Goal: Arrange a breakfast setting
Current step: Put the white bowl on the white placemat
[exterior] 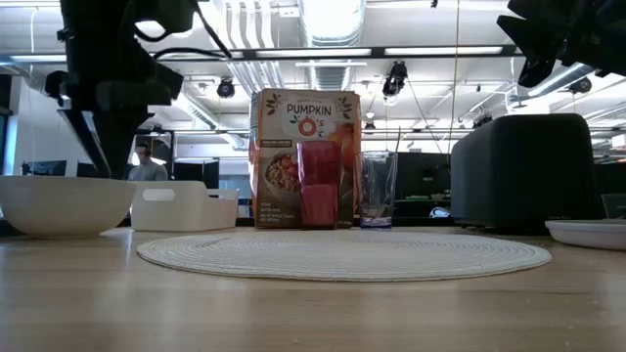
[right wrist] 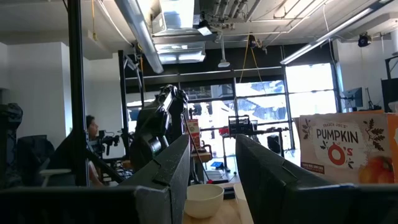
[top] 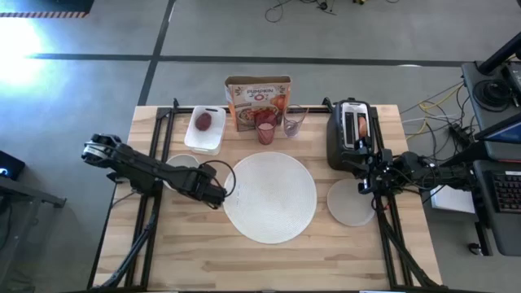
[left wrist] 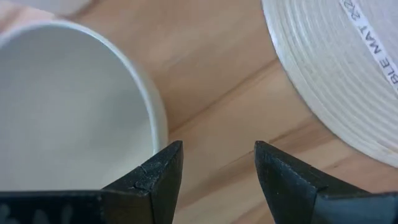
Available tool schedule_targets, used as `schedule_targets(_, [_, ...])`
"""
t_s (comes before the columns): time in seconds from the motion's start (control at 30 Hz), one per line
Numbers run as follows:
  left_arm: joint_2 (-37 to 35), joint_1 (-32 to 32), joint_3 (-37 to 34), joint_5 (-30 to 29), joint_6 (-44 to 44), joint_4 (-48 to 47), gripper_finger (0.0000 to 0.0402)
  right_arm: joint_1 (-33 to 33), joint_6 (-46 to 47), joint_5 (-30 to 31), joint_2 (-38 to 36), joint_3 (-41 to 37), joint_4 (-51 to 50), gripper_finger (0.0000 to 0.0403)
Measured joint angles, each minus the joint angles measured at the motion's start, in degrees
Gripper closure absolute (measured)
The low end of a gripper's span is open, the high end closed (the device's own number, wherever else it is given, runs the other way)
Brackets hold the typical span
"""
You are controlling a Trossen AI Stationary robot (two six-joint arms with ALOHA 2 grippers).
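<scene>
The small white bowl (top: 181, 165) stands on the table left of the big round white woven mat (top: 270, 198). My left gripper (top: 218, 196) is low between the bowl and the mat, open; bare wood shows between its fingers (left wrist: 217, 163). The small pale plate (top: 351, 203) lies right of the mat. My right gripper (top: 366, 182) hovers over the plate's far edge, open and empty (right wrist: 212, 152). The pink cup (top: 266, 130) stands behind the mat. The dark-red fruit (top: 203, 122) lies in the white tray (top: 213, 140). The browned bread (top: 361, 127) sticks out of the toaster's slot. I cannot make out the spoon. My left gripper has one finger (left wrist: 158, 177) right beside the bowl's rim. I cannot tell whether it touches. The bowl stands upright on the table.
A cereal box (top: 259, 102) and the clear glass (top: 294, 124) stand at the back with the cup. The black toaster (top: 350, 155) stands just behind my right gripper. Bare wood lies along the table's near edge (top: 269, 268). A person shows far behind the table (exterior: 147, 168).
</scene>
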Motion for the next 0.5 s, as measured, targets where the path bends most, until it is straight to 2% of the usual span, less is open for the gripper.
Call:
schedule_targets(0.13, [0.0, 0.4, 0.7, -4.1, 0.0, -4.9, 0.0219, 0.0, 0.0, 0.0, 0.0, 0.0, 0.0, 0.0284])
schedule_targets(0.5, [0.1, 5.6, -1.5, -3.8, 0.0, -5.0, 0.022, 0.0, 0.0, 0.0, 0.0, 0.0, 0.0, 0.0284])
